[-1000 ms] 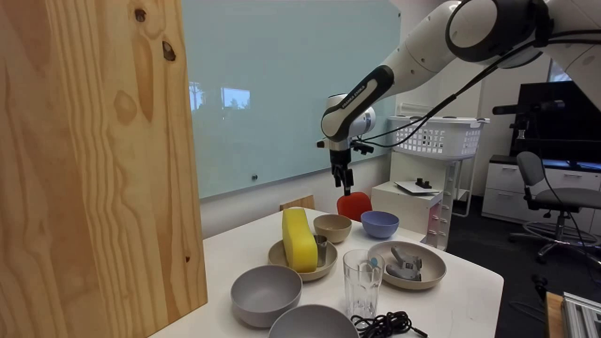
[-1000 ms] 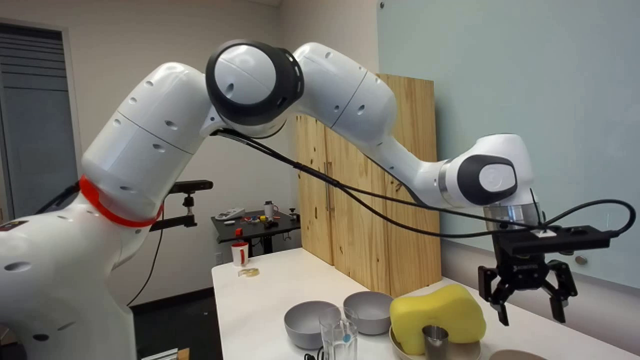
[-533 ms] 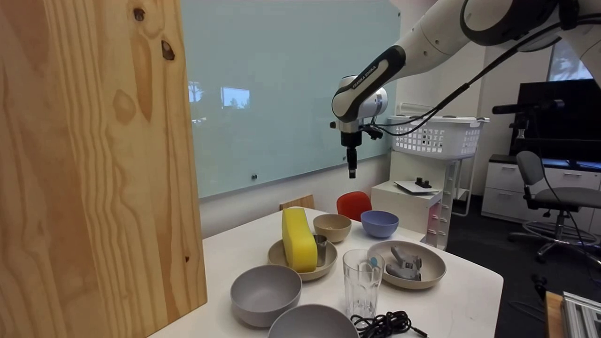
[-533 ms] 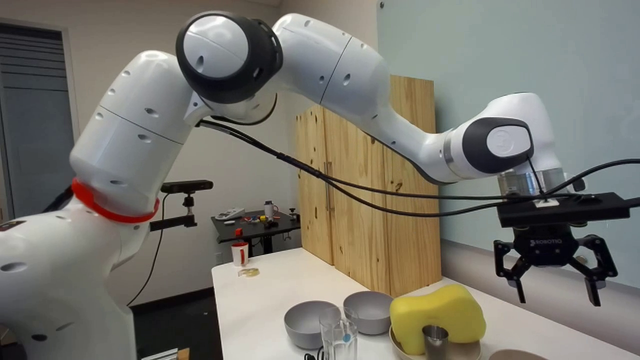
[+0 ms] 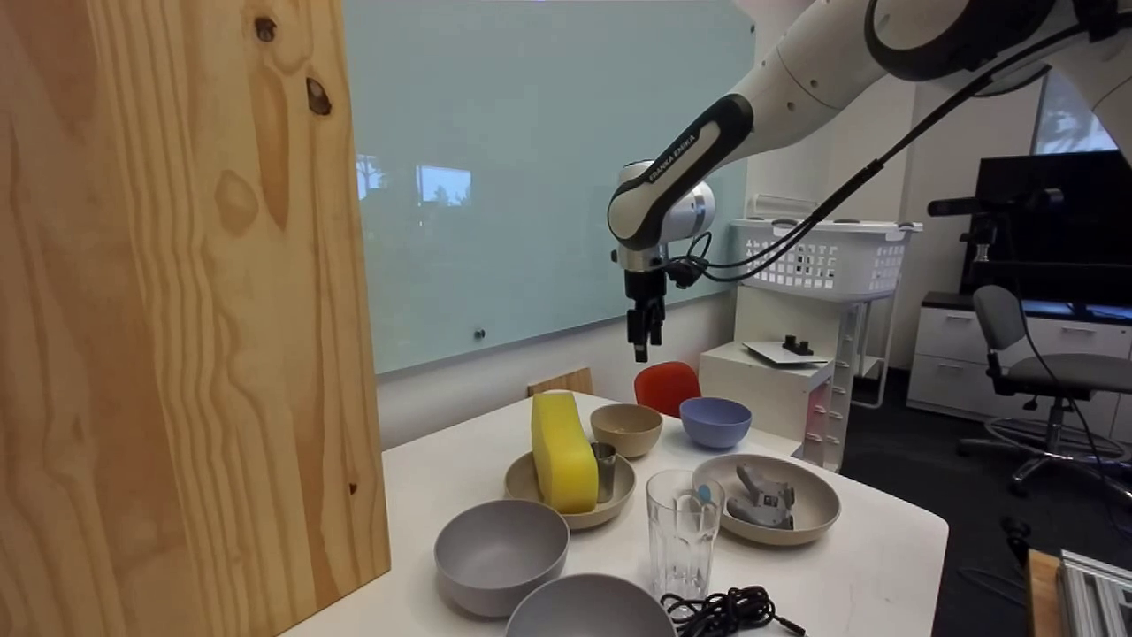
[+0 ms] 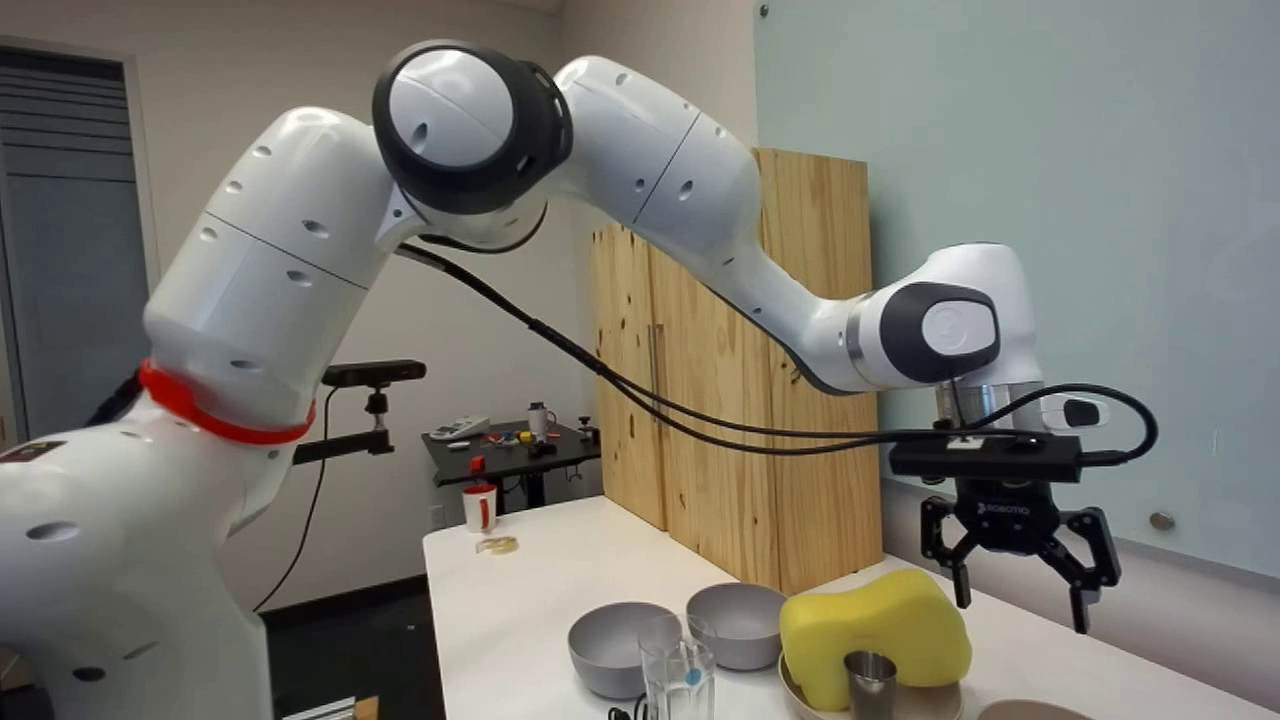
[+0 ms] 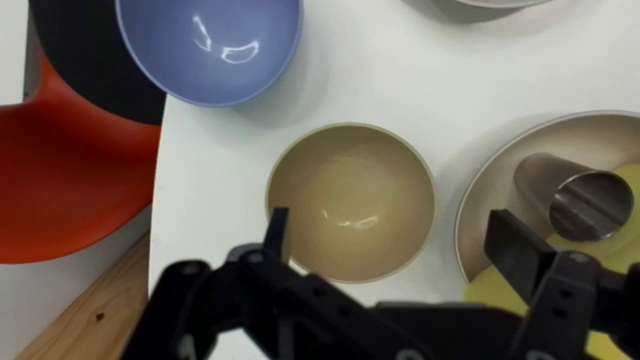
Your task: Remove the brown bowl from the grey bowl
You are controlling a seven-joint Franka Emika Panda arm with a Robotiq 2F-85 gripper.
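2 fingers (image 7: 520, 255) spread above brown bowl (image 7: 352, 200), blue-grey bowl (image 7: 215, 50) near but apart, both on white table (image 7: 380, 75)

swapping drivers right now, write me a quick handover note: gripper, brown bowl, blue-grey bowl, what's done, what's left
Gripper: open, holding nothing, raised above the table.
Brown bowl: upright on the table, nothing inside.
Blue-grey bowl: upright beside it near the table's edge, a gap between the two.
Done: the brown bowl is out of the blue-grey bowl.
Left: apparently no more bowl moving; probably just take the gripper clear.
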